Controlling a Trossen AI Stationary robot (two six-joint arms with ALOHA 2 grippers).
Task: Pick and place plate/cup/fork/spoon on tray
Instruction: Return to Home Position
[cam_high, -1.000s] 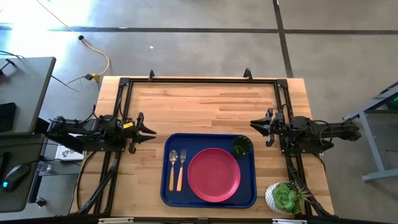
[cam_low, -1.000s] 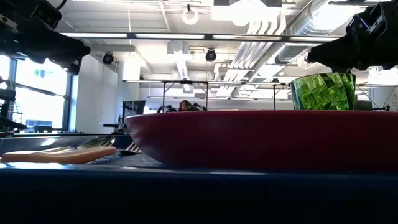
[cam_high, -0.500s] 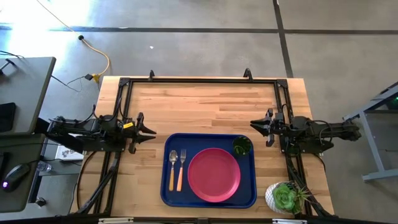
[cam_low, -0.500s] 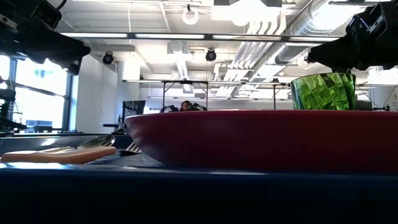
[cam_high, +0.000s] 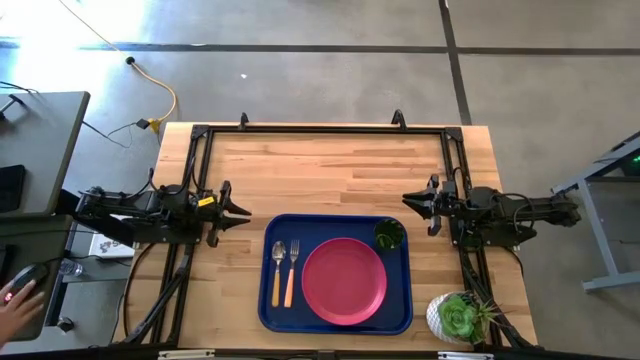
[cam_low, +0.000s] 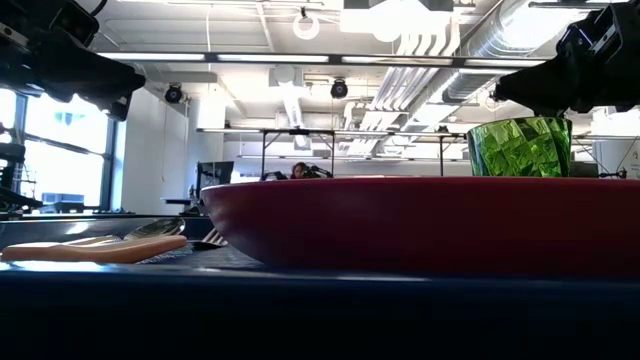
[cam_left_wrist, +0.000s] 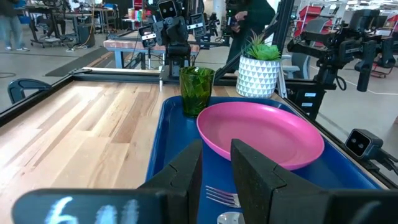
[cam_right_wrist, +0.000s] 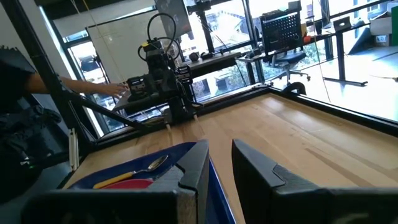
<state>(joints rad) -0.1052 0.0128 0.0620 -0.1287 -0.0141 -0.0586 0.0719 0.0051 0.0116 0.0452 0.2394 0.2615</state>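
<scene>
Tableware all looks home on the tray: the plate sits in the middle of it, the cup stands in the tray's far right corner just off the plate's rim, and the spoon and fork lie side by side along the tray's left side, spoon outermost. By my read, nothing is left to place; the job appears finished.

Both arms are pulled off the tray and parked well above the table. The left end effector hovers just left of the tray, fingers a narrow gap apart, holding nothing. The right end effector hangs just beyond the tray's far right corner, also narrowly parted and empty.
</scene>
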